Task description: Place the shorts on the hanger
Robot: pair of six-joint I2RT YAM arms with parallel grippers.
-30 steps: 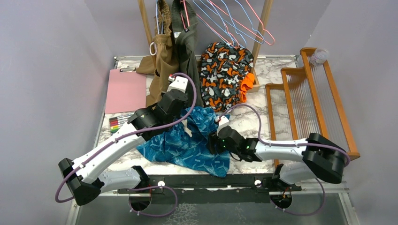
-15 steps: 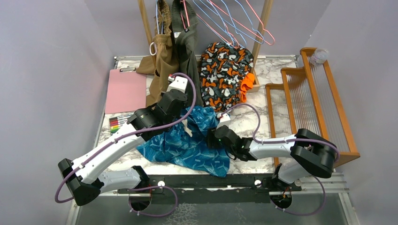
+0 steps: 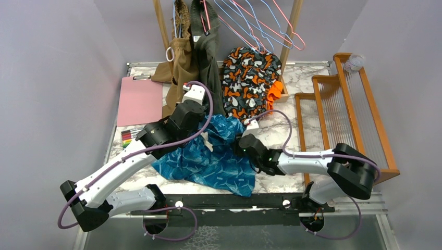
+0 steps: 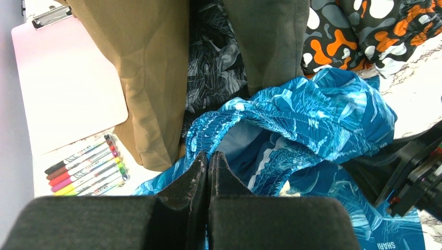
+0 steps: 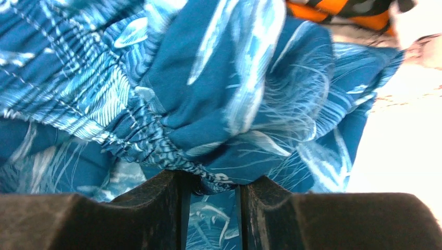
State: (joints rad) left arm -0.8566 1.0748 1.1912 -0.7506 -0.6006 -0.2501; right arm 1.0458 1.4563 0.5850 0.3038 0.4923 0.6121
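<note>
Lying crumpled at the lower centre of the overhead view, the shorts (image 3: 211,165) are spreading over the marble table (image 3: 292,83) between the two arms. The left gripper (image 4: 208,156) is reaching in from the lower left, its fingers pressing flat together with no gap. The gathered waistband is rising straight from their tips, so they are apparently pinching a thin fold of it. The right gripper (image 5: 212,179) is coming in from the lower right. Its jaws are standing partly apart and the waistband's ruffled edge is dipping into the gap. Whether the pads are pressing the cloth I cannot tell.

The hanger (image 3: 254,27) is hanging bare at the top centre, among pink hangers (image 3: 292,36) on the wooden rail (image 3: 289,26). That same rail is carrying a tan garment (image 3: 180,62) and an olive garment (image 3: 208,52) at the upper left, both draping onto the table. A blotch-patterned garment (image 3: 250,83) is sitting heaped just above the shorts.

A slatted wooden rack (image 3: 339,114) is filling the right side, with a clear round object (image 3: 354,61) resting on its upper corner. A pink clipboard (image 3: 139,99) is lying at the left, and a row of markers (image 3: 127,138) is lying side by side just below it.
</note>
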